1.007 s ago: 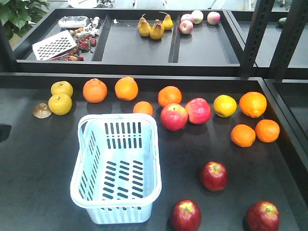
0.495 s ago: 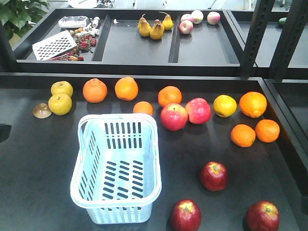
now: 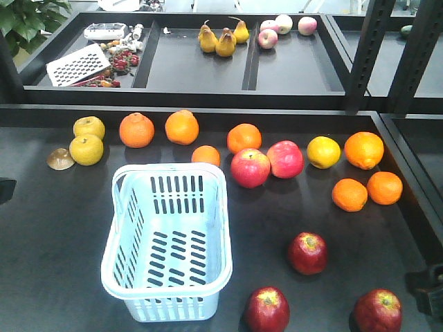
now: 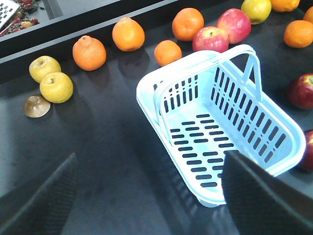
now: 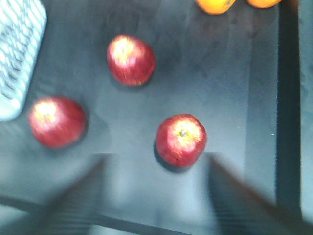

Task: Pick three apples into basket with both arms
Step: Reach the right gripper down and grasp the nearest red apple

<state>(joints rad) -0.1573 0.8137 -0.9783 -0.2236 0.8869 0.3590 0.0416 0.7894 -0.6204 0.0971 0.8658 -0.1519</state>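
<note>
Tabletop (image 3: 55, 228), one. Basket (image 3: 166, 235), one, empty, near the front edge, left of centre. Change noted: a dark piece of the right arm (image 3: 430, 289) now shows at the right edge by the front corner, absent a second ago; no fruit has shifted. I read this as the opening reach, zero of three in. Right gripper (image 5: 156, 169): jaws spread wide, empty, view blurred. Left gripper (image 4: 149, 166): jaws wide apart, empty, facing the basket. Dark apples, three, all right of the basket: rear apple (image 3: 307, 253); basket-side apple (image 3: 267, 309); corner apple (image 3: 377, 310), just ahead of the right gripper. Pinkish apples (image 3: 250, 168), two. Oranges (image 3: 136, 130), seven.
</note>
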